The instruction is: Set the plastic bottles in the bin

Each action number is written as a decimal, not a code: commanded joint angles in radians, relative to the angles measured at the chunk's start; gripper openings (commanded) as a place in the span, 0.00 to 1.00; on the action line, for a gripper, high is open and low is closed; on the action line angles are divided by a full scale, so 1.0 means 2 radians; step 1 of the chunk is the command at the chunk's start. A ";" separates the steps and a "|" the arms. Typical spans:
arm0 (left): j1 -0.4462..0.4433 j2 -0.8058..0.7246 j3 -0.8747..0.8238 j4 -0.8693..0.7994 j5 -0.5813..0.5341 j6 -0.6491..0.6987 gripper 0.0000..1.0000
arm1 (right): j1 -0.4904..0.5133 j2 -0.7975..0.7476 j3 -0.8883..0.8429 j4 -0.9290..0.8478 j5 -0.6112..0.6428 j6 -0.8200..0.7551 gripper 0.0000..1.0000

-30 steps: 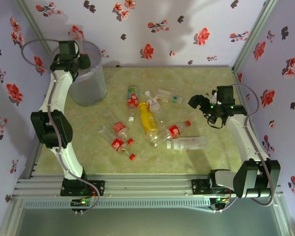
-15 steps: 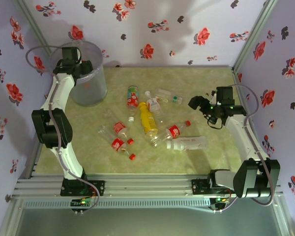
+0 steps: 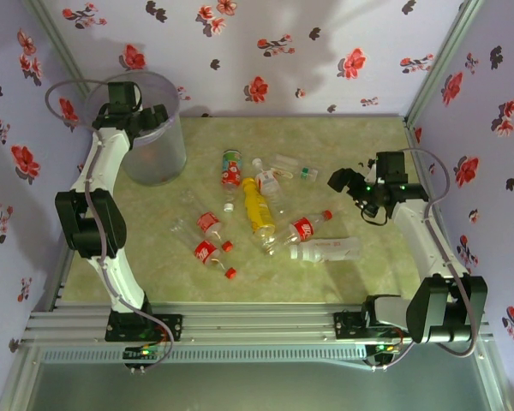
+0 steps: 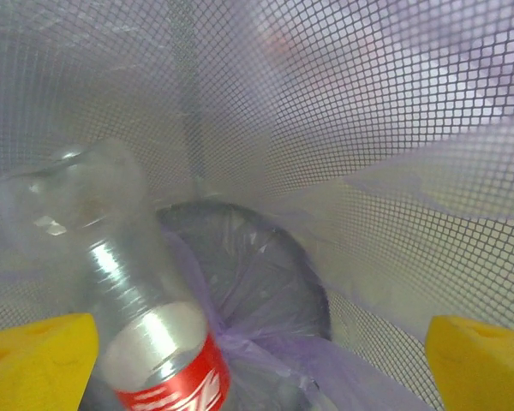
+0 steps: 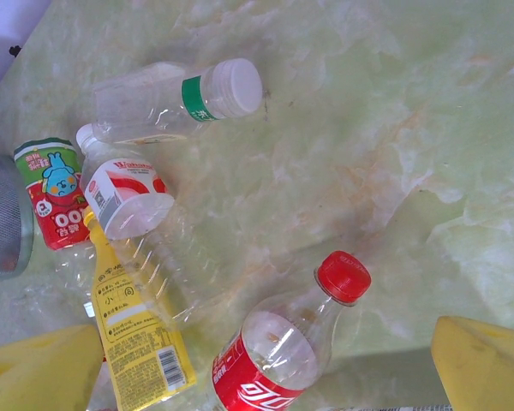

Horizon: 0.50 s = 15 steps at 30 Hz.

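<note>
Pads (image 4: 36,364) of the left gripper (image 4: 257,342) are sitting spread wide at the two lower corners of the wrist view, pinching nothing, and are pointing down inside the tall greyish see-through plastic bin (image 4: 368,111), whose walls are showing a fine mesh pattern. Between them, just beside the left-hand pad, a clear plastic bottle with a red label (image 4: 133,291) is dropping into the bin; whether it is touching that pad cannot be told. From above, the left arm is reaching over the bin's round rim, and the bin is standing at the far left corner of the pale green marbled table (image 3: 360,137), close to the flowered wall (image 3: 325,51). The right gripper (image 5: 265,364) is hovering with its yellow fingers just as far apart, holding nothing, above the loose bottles at mid-table: a clear red-capped bottle (image 5: 283,351), a yellow-labelled bottle (image 5: 137,338), a clear bottle with a green band and white cap (image 5: 176,98) and a small green-and-red bottle (image 5: 51,193). Two more red-capped bottles (image 3: 207,240) are lying left of that heap. Bare tabletop is lying open along the far edge, at the right side and along the near rail (image 3: 257,325).
</note>
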 commanded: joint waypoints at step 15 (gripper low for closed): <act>0.004 -0.086 0.049 -0.054 -0.005 0.026 0.96 | 0.043 -0.044 0.037 -0.126 0.141 -0.048 0.97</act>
